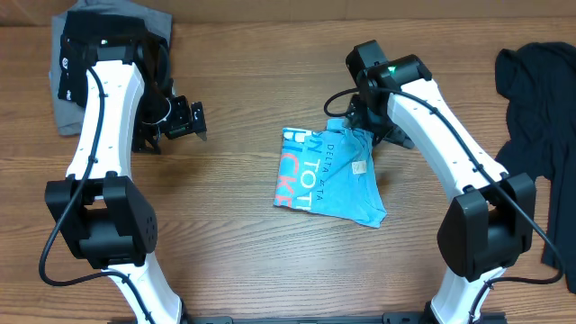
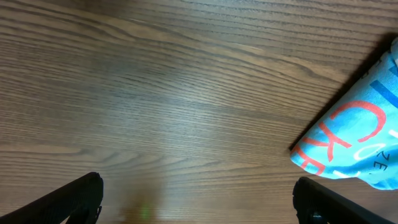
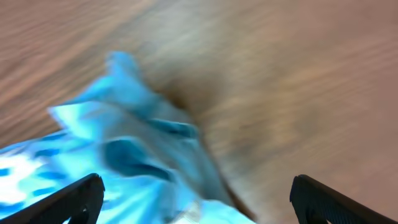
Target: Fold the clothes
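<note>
— Two grippers here. What is the left gripper (image 1: 184, 119) doing?
— It is wide open and holds nothing. It hangs over bare desk (image 1: 234, 252), near the top left. In its own camera, both black fingers (image 2: 71, 202) sit far apart with only wood between them.
— And the right gripper (image 3: 196, 196)?
— Wide open too. Its fingers stand far apart, and nothing is pinched between them. It hangs just over the top right corner of the shirt (image 1: 328, 175). That picture is blurry, so I cannot tell if a finger touches the cloth.
— Where is the shirt?
— It lies on the desk, in the middle, a bit to the right. It is light blue and folded into a small, rough shape. White and red letters show on its left side. The top right corner is bunched up.
— Is the left gripper close to it?
— No, it is well apart, off to the left. Its camera sees just one corner of the shirt, with red letters, at the right edge.
— Any other clothes?
— Yes. Grey cloth (image 1: 70, 117) lies at the top left corner, partly under the left arm. Black cloth (image 1: 531, 99) lies at the right edge of the desk, well apart from the shirt.
</note>
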Controlling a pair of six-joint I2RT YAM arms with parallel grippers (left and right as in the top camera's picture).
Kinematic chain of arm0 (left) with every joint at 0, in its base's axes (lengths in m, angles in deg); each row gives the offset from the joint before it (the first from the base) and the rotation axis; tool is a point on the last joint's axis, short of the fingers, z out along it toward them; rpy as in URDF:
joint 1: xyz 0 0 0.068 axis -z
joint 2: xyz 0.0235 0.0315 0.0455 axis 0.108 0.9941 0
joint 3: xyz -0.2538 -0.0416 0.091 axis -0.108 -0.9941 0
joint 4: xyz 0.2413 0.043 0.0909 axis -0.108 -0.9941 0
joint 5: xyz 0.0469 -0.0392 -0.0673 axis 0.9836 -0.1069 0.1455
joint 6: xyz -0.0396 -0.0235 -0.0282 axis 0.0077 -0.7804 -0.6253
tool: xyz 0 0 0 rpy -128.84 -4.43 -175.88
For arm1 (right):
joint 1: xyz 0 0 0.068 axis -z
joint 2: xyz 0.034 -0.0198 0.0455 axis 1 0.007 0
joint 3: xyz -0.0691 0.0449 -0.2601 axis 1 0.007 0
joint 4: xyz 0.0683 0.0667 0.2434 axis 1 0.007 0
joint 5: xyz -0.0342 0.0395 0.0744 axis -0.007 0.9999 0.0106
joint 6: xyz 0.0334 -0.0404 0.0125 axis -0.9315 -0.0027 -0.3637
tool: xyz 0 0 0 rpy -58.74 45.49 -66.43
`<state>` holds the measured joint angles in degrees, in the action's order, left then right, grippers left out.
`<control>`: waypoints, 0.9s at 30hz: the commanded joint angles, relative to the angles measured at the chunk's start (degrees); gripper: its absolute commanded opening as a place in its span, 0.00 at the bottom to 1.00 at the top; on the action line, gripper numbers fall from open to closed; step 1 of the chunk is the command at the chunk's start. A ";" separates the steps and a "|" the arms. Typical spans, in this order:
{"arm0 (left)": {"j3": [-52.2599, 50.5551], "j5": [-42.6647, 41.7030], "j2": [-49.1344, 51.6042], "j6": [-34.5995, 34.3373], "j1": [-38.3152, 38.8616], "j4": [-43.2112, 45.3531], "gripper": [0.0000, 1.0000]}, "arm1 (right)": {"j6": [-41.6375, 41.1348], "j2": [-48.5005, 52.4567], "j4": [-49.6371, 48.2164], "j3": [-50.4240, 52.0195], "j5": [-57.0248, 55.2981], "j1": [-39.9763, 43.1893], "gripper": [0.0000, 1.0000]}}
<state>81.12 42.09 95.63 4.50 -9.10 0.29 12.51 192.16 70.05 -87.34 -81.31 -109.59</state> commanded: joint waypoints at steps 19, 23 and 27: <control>-0.35 0.33 -0.81 -0.33 -0.07 -0.44 1.00 | 10.25 8.24 -8.87 1.97 1.51 -1.14 0.82; -0.63 0.33 -0.79 -0.33 -0.07 -0.42 1.00 | 10.25 8.41 -8.85 1.95 0.66 -0.33 0.65; -0.68 0.33 -0.79 -0.33 -0.07 -0.42 1.00 | 10.25 8.41 -8.57 1.95 0.66 1.42 0.43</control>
<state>80.79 42.09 95.63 4.50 -9.10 -0.03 22.41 201.16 61.46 -85.46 -78.84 -110.07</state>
